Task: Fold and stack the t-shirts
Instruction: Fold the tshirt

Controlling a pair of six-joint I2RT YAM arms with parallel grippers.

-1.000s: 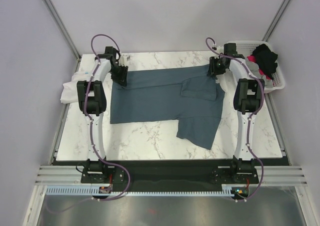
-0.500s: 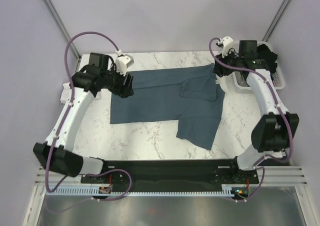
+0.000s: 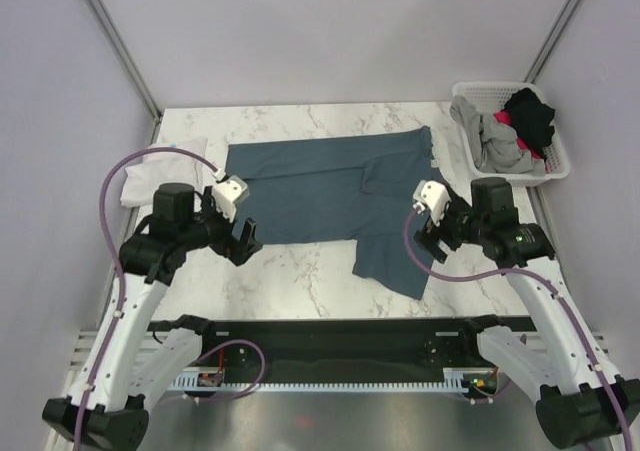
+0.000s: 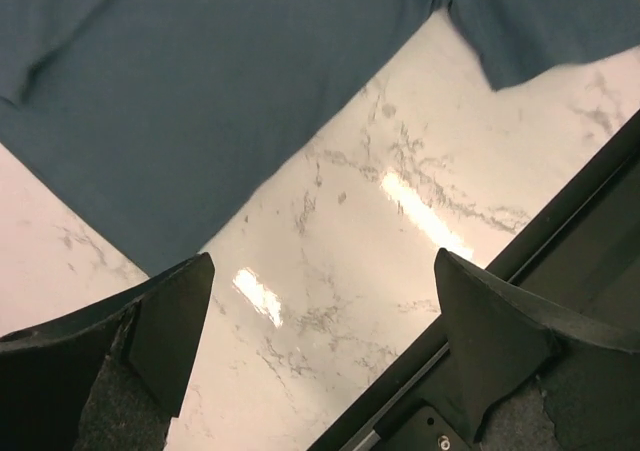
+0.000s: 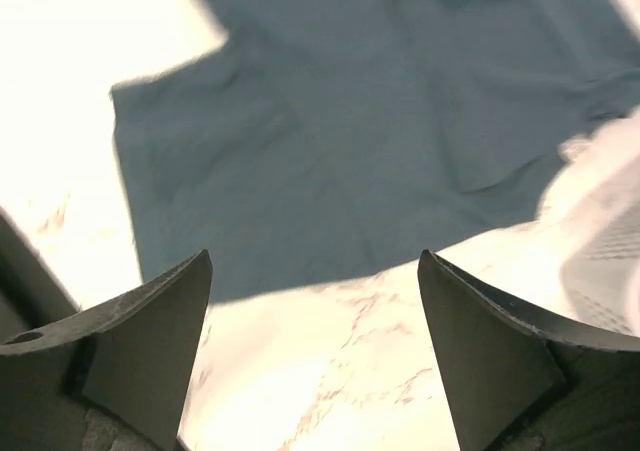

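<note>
Left gripper [image 3: 245, 239] hangs at centre left of the overhead view, fingers spread wide with nothing between them, over bare marble just off the lower left corner of the slate-blue t-shirt [image 3: 320, 186]. Right gripper [image 3: 432, 239], at centre right, is spread just as wide and empty, by that shirt's right edge. The shirt lies flat across the middle of the table [image 3: 300, 276]. A white t-shirt [image 3: 150, 181] sits at the left edge. A grey shirt [image 3: 500, 141] and a black shirt [image 3: 530, 116] are heaped in the basket [image 3: 555, 161] at upper right.

text: none legible | labels: none | brands: none | numbers: none | signs: none
</note>
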